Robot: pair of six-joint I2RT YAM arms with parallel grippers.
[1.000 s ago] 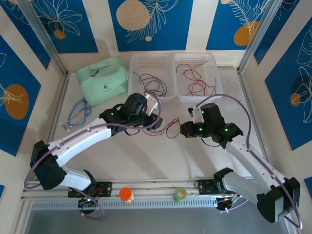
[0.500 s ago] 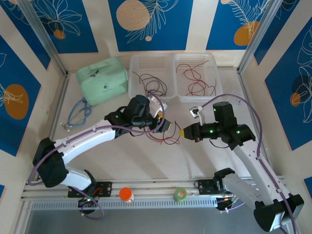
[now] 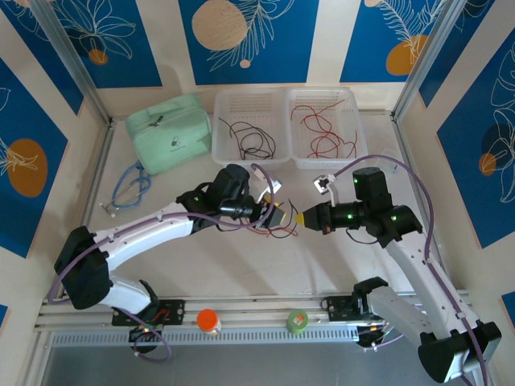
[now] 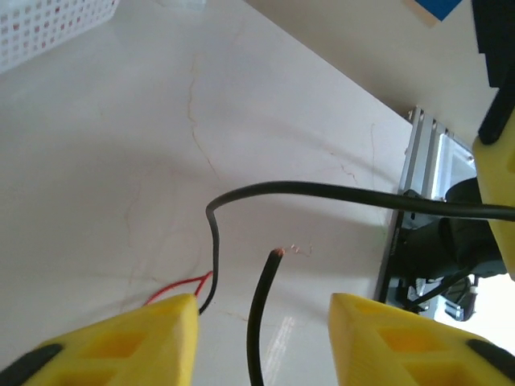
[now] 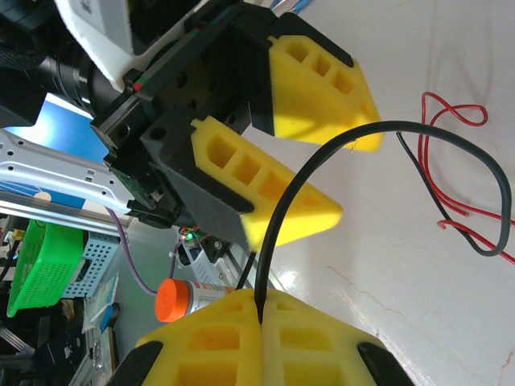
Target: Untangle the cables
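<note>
Cable (image 5: pixel 319 166), black, clenched in right hand (image 5: pixel 259 312), left hand (image 4: pixel 264 312) released, black cable tip (image 4: pixel 260 320) between its fingers (image 4: pixel 145 338)

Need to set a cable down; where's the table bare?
Bare table along the front, between the arm bases, nearer than the cables. Crowded: the middle, where left gripper and right gripper meet; the back, with pouch and baskets.

Black cable (image 5: pixel 386 125) end hidden inside right claw (image 5: pixel 261 315); claw cut by bottom edge.
</note>
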